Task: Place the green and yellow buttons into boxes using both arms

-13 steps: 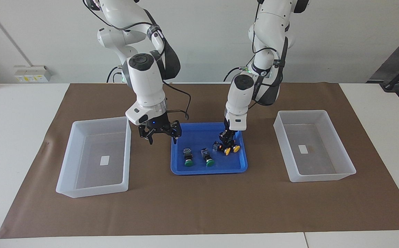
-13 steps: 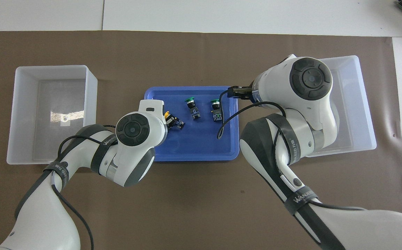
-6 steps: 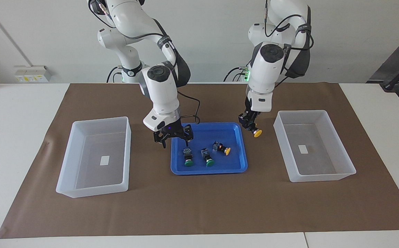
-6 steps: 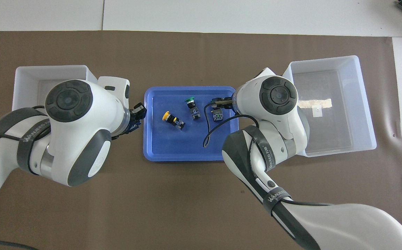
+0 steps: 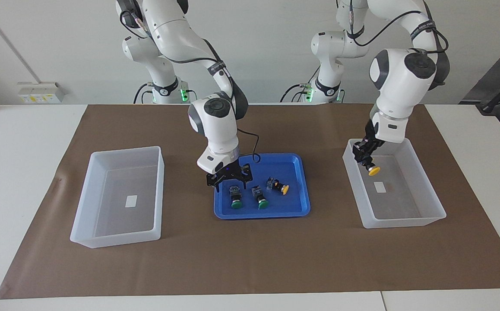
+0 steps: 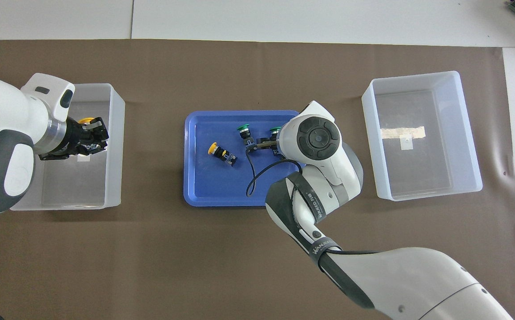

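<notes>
Here, left end effector [image 5: 367, 160] pinching a yellow mushroom-cap push button [image 5: 373, 171] over the translucent white plastic bin [image 5: 422, 222] at the left arm's end, right end effector [image 5: 230, 183] spread above a green-capped button [image 5: 235, 199] in the shallow blue tray [image 5: 295, 162], second green button [image 5: 260, 198] and yellow button [image 5: 277, 186] beside it.

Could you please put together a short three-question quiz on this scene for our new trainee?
1. True or false: the left pincer holds a yellow button over a box.
2. How many buttons lie in the blue tray?
3. Which is the right pincer over? A: the empty box. B: the green button toward the right arm's end of the tray. C: bare brown paper.

Key
1. True.
2. Three: that green button, a second green button and the loose yellow button.
3. B; its fingers are spread.
</notes>
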Controlling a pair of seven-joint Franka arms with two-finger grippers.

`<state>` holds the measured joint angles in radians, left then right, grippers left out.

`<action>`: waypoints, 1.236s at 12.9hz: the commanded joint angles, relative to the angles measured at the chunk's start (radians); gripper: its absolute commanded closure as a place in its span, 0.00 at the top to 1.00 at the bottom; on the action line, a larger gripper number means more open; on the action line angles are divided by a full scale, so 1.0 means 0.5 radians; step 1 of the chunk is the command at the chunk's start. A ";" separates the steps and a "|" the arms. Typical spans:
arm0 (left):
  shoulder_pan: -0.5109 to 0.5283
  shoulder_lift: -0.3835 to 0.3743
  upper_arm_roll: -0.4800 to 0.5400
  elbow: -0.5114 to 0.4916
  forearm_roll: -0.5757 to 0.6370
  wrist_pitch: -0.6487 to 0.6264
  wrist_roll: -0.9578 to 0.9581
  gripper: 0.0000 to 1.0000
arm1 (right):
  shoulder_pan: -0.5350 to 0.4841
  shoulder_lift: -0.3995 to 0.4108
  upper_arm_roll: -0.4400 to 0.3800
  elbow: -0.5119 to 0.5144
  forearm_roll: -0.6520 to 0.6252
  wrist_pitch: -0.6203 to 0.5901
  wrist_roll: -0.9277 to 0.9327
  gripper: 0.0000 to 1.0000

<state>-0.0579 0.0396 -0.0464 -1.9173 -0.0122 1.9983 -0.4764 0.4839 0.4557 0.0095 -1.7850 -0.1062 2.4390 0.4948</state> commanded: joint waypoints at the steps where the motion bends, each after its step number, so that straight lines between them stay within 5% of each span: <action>1: 0.186 -0.009 -0.018 -0.168 -0.034 0.221 0.362 0.00 | 0.005 0.012 0.006 -0.044 -0.119 0.058 0.097 1.00; 2: 0.265 -0.015 -0.018 -0.269 -0.034 0.334 0.482 0.00 | 0.002 0.012 0.006 -0.053 -0.149 0.064 0.097 0.96; 4: 0.330 -0.033 -0.015 -0.408 -0.034 0.473 0.694 0.00 | 0.005 0.021 0.006 -0.069 -0.183 0.089 0.093 0.55; 8: 0.364 -0.049 -0.018 -0.629 -0.034 0.675 0.756 0.00 | 0.014 0.021 0.006 -0.078 -0.190 0.098 0.093 0.00; 9: 0.364 -0.039 -0.015 -0.657 -0.034 0.722 0.756 0.00 | 0.026 0.021 0.006 -0.069 -0.199 0.095 0.090 0.00; 10: 0.361 -0.024 -0.015 -0.666 -0.034 0.737 0.756 0.13 | 0.029 0.018 0.006 -0.060 -0.205 0.095 0.096 0.00; 12: 0.361 -0.015 -0.018 -0.660 -0.034 0.737 0.756 0.80 | 0.020 -0.012 0.006 -0.041 -0.205 0.077 0.093 0.00; 14: 0.352 -0.012 -0.015 -0.642 -0.034 0.722 0.747 1.00 | -0.035 -0.153 0.006 -0.044 -0.196 -0.015 0.090 0.00; 16: 0.346 -0.012 -0.021 -0.535 -0.034 0.622 0.726 1.00 | -0.166 -0.319 0.006 -0.068 -0.193 -0.101 0.048 0.00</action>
<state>0.1196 0.0432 -0.0551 -2.2210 -0.0150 2.3427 -0.1176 0.4624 0.3883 0.0017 -1.7870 -0.1809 2.4279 0.5221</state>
